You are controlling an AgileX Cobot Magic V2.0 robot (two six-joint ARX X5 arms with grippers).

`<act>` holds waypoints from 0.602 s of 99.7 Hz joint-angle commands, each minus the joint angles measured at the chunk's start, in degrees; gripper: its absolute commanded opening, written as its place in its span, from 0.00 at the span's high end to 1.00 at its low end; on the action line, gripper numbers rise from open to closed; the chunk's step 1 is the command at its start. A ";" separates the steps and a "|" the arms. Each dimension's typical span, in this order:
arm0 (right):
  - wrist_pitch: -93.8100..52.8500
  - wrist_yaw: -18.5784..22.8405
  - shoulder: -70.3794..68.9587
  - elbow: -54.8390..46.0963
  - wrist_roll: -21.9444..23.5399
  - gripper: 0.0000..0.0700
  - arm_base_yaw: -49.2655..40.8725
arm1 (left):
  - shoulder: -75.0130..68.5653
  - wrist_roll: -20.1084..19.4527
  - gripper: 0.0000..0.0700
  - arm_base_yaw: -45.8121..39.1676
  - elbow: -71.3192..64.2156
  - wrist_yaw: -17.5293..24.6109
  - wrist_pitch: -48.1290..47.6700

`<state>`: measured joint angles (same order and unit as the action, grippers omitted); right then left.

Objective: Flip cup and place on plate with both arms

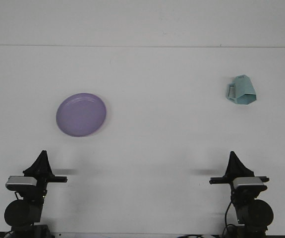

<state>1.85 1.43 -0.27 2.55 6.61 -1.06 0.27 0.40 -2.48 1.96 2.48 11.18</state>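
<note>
A purple plate (81, 114) lies flat on the white table, left of centre. Far off at the right rests a pale teal faceted cup (242, 90), its handle pointing left and its wider end toward the front; it does not stand upright. My left gripper (42, 154) is low at the front left, well short of the plate, its fingers drawn together into one point with nothing held. At the front right my right gripper (234, 155) sits the same way, shut and empty, far in front of the cup.
The white table (157, 134) runs back to a seam where the wall begins. Both arm bases stand at the table's front edge.
</note>
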 commanded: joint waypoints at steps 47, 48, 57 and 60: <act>-27.87 -9.60 -35.56 49.99 -10.67 0.86 0.63 | -0.02 1.38 0.98 -0.04 -1.05 -0.11 0.44; -27.85 -9.75 -36.06 50.38 -11.23 0.82 0.72 | -0.02 1.38 0.98 -0.02 -1.05 -0.11 0.42; -26.95 -11.06 -40.15 52.35 -15.30 0.36 2.01 | -0.02 1.40 0.98 -0.02 -1.05 -0.11 0.46; -25.99 -11.06 -41.46 52.37 -16.46 0.26 2.67 | -0.02 1.40 0.98 -0.02 -1.05 -0.11 0.46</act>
<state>-24.77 -9.21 -39.38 54.46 -4.23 0.64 0.27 1.23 -2.48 1.96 2.48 11.11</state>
